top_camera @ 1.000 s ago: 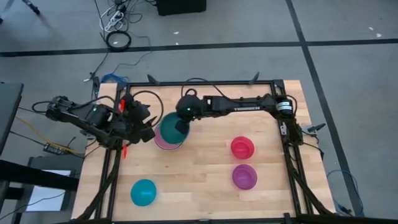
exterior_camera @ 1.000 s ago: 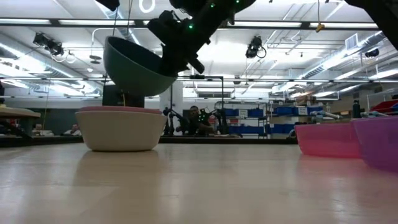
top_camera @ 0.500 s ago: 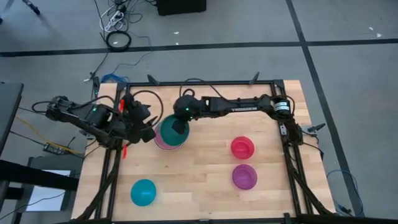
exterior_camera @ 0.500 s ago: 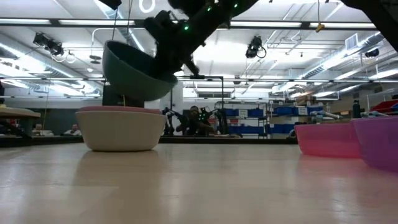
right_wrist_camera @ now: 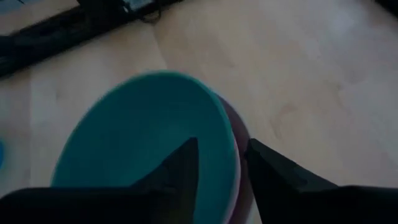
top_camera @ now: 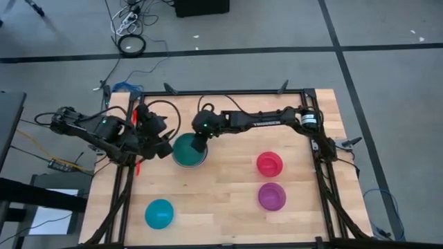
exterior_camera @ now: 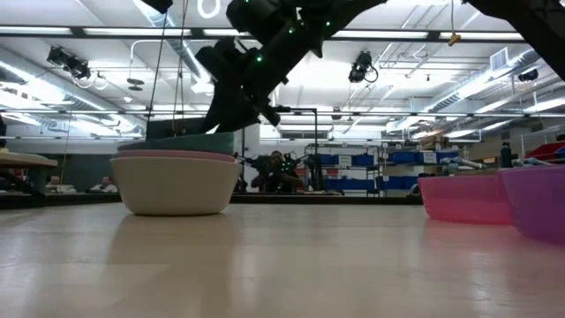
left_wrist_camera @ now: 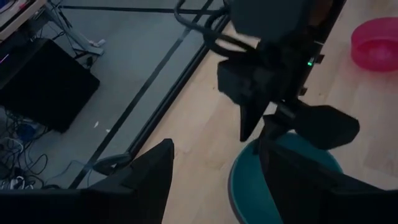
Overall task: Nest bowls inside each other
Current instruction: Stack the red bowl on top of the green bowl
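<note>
The teal green bowl (top_camera: 187,150) (exterior_camera: 177,141) sits level inside a pink bowl (exterior_camera: 177,155), which sits in a white-grey bowl (exterior_camera: 172,185) standing on the table, left of centre. My right gripper (top_camera: 199,145) (right_wrist_camera: 221,146) is open at the teal bowl's far right rim. One finger stands inside the bowl (right_wrist_camera: 137,130) and one outside, with a gap around the rim. My left gripper (top_camera: 165,146) (left_wrist_camera: 217,186) waits open just left of the stack, above the table.
A red bowl (top_camera: 270,164) and a purple bowl (top_camera: 272,196) stand on the table's right half. A cyan bowl (top_camera: 159,214) stands near the front left corner. Bare wood lies between the stack and these bowls.
My right gripper has gone down toward the stack and has opened, letting go of the teal bowl. The bowl hung tilted above the pink bowl; now it rests level inside it.
</note>
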{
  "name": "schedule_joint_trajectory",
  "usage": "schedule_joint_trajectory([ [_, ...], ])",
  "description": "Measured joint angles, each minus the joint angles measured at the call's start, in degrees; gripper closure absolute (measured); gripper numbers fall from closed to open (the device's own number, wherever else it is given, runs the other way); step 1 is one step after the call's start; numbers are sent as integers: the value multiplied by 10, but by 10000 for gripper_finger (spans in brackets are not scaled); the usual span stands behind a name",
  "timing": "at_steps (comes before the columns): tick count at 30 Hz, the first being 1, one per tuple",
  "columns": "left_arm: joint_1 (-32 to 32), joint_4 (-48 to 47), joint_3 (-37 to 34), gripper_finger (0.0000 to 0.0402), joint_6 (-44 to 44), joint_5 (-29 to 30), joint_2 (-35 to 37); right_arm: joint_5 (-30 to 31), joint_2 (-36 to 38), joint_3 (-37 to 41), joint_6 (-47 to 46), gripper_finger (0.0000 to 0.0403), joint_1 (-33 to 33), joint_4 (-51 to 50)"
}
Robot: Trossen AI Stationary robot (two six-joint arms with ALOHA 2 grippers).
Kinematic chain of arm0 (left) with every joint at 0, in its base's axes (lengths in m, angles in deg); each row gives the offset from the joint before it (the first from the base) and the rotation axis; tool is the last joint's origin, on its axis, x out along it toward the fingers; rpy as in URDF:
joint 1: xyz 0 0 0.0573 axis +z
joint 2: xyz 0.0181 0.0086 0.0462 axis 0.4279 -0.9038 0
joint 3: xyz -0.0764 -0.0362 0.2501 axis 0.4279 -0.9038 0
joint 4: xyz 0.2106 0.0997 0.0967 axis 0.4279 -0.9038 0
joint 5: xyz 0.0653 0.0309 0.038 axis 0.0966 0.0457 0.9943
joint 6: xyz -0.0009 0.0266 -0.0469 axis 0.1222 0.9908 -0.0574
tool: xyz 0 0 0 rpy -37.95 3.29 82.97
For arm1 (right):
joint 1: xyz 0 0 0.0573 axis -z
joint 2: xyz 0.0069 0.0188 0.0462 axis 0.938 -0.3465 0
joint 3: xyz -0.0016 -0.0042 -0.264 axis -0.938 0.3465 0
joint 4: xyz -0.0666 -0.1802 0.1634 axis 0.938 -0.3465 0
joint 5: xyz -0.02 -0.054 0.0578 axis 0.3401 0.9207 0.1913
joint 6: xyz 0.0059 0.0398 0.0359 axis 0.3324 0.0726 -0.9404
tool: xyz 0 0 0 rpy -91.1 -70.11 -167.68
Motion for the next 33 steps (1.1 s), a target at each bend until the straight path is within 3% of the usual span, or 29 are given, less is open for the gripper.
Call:
schedule_joint_trajectory([
  [10, 0, -2, 0, 156, 2, 0, 0, 48, 30, -1, 13, 275, 0, -31],
  [19, -6, -73, 0, 156, -48, -61, 8, 199, 81, 0, 15, 277, -23, -290],
  [26, -48, -132, 0, 156, -112, -111, 11, 228, 150, 0, -81, 277, -76, -481],
  [33, -102, -131, 0, 156, -136, -169, 10, 213, 232, 78, -222, 277, -151, -529],
])
